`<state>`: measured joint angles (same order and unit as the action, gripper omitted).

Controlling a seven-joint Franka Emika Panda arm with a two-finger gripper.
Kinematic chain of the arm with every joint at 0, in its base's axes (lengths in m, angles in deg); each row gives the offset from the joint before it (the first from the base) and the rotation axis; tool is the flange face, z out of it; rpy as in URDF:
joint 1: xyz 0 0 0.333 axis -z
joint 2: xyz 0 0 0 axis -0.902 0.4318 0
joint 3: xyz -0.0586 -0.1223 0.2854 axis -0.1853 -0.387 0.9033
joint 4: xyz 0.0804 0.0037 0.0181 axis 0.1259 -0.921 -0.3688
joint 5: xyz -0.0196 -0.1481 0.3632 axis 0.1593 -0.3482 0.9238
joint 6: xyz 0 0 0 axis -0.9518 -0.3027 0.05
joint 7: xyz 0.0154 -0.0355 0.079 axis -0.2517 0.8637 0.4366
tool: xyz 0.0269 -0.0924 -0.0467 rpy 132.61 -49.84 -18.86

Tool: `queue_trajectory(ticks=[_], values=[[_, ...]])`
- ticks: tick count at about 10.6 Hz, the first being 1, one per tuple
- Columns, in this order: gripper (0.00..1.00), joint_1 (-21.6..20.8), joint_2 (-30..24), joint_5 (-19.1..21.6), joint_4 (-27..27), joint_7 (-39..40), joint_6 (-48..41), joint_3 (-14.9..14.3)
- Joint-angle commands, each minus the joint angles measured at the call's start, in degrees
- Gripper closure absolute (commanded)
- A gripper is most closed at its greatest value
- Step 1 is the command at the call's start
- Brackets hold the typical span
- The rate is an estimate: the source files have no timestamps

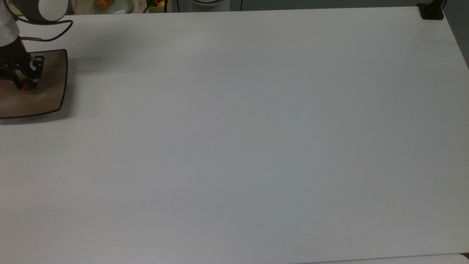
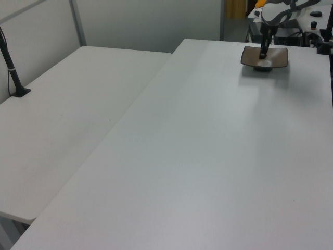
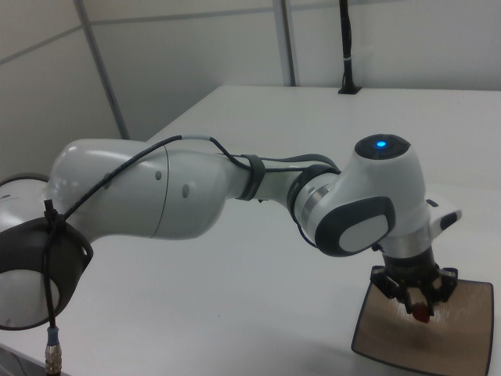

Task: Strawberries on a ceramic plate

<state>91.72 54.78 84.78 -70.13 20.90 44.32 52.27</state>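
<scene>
White tabletop (image 1: 234,146) carries a glossy tan-brown square ceramic plate (image 1: 47,95) at the top view's left edge. Poised low over it, the black two-finger gripper (image 3: 420,312) pinches a tiny red strawberry (image 3: 422,311), apparently to release it gently onto the plate's middle.

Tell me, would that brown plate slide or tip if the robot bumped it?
Probably slide rather than tip: the plate is low and the table smooth, though it stands on a small foot. Its glossy surface may let the strawberry held in the gripper roll once released. If ceramic, it likely chips rather than bends.
</scene>
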Motion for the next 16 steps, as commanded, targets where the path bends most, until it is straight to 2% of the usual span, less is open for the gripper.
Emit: queue_trajectory(ticks=[1,2,6,8,9,12,16], values=[[0.15,-0.1,-0.2,-0.6,-1.1,0.3,2.1,0.0],[0.00,-0.1,-0.4,-0.5,-1.1,-0.1,2.1,0.0],[0.00,-1.2,-5.2,-0.3,-1.8,-1.4,0.1,0.0],[0.00,-2.7,-11.3,0.2,-1.9,-4.9,-8.2,0.0],[0.00,-3.9,-14.6,0.2,-1.7,-9.3,-12.7,0.0],[0.00,-9.0,-23.4,0.3,-1.7,-21.5,-24.4,0.0],[0.00,-20.2,-31.4,0.3,-2.1,-32.6,-37.9,0.0]])
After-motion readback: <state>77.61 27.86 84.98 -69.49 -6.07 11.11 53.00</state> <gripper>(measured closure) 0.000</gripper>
